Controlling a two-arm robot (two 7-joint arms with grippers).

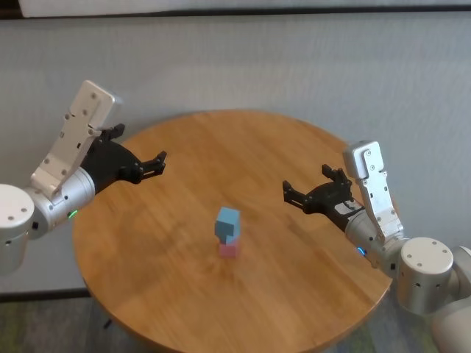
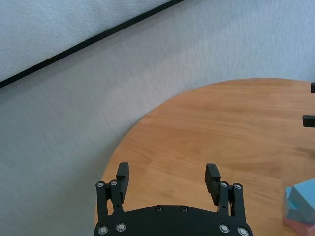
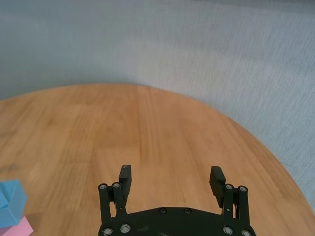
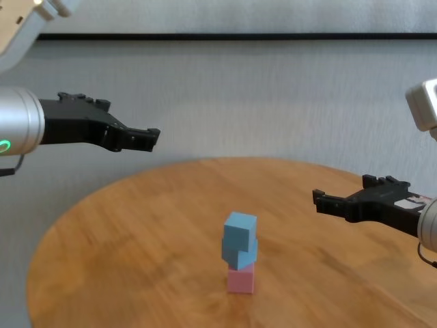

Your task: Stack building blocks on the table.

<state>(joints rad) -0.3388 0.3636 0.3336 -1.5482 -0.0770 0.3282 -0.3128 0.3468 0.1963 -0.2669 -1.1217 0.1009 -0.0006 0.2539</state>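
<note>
Three cubes stand in one stack near the middle of the round wooden table point(image 1: 294, 147). The pale pink cube point(image 1: 228, 249) is at the bottom. A light blue cube point(image 4: 239, 252) sits on it, turned a little, and a second light blue cube point(image 1: 227, 220) is on top. The stack also shows in the left wrist view point(image 2: 301, 204) and the right wrist view point(image 3: 12, 209). My left gripper point(image 1: 158, 163) is open and empty above the table's left edge. My right gripper point(image 1: 305, 188) is open and empty to the right of the stack.
A grey wall stands behind the table, with a dark line point(image 4: 239, 36) along it.
</note>
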